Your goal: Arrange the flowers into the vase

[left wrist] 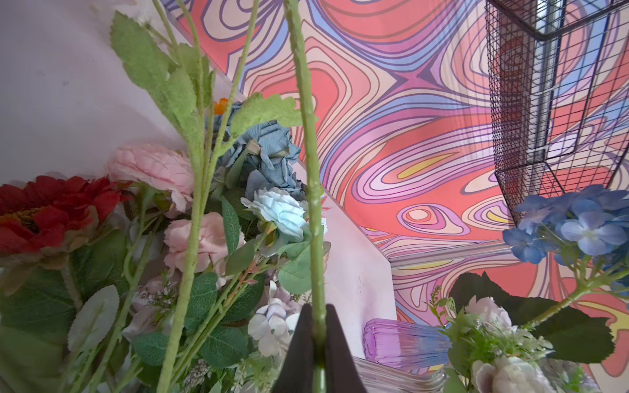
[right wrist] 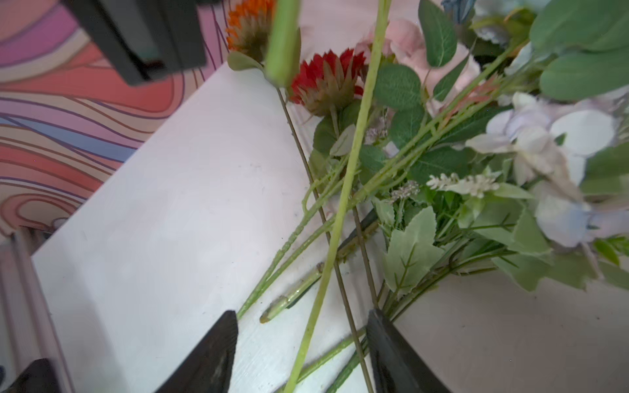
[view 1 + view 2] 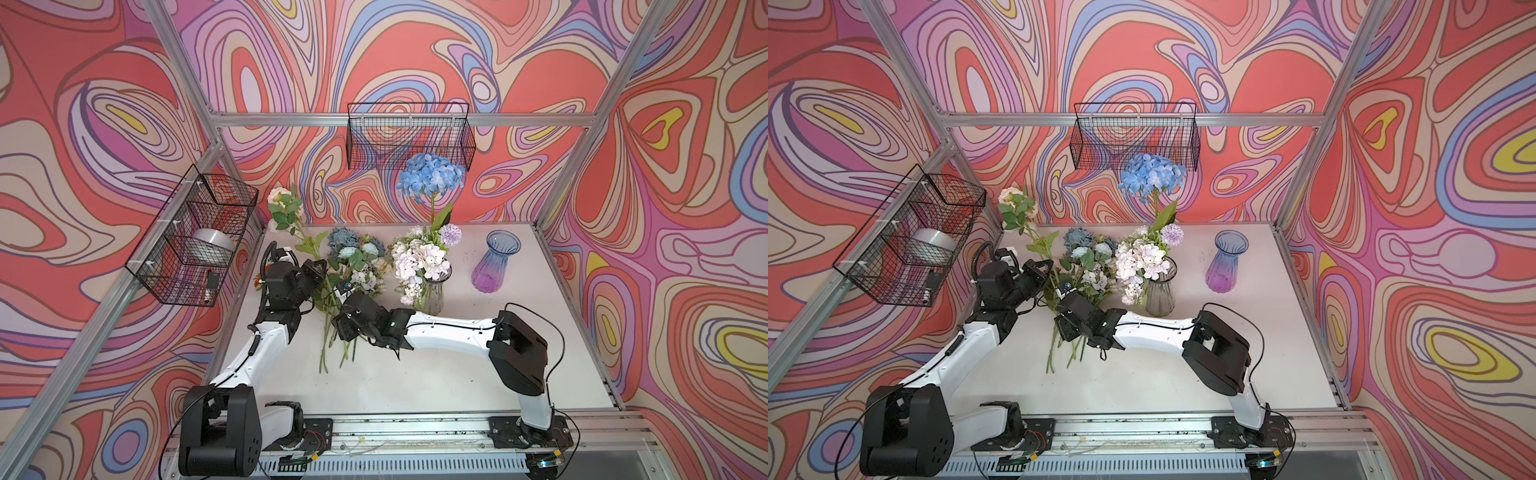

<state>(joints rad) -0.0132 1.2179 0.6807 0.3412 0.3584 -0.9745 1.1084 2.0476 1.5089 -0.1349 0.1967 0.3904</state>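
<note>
My left gripper (image 1: 319, 326) is shut on a thick green stem (image 1: 308, 143). In both top views that stem rises up and back to cream blooms (image 3: 282, 203) (image 3: 1015, 203), with the left gripper (image 3: 320, 266) at the left of the flowers (image 3: 353, 266) heaped on the table. My right gripper (image 2: 302, 316) stands open low over the stems of the heap; a thin pale stem (image 2: 343, 190) runs between its fingers, apart from both. A clear glass vase (image 3: 432, 295) (image 3: 1160, 297) holds white, lilac and blue blooms (image 3: 430, 174). A blue-to-purple vase (image 3: 494, 262) (image 3: 1225, 262) stands empty.
A wire basket (image 3: 409, 137) hangs on the back wall just above the blue hydrangea. Another wire basket (image 3: 195, 241) on the left wall holds a silver roll. Red (image 2: 323, 81) and orange (image 2: 248, 27) blooms lie at the heap's left side.
</note>
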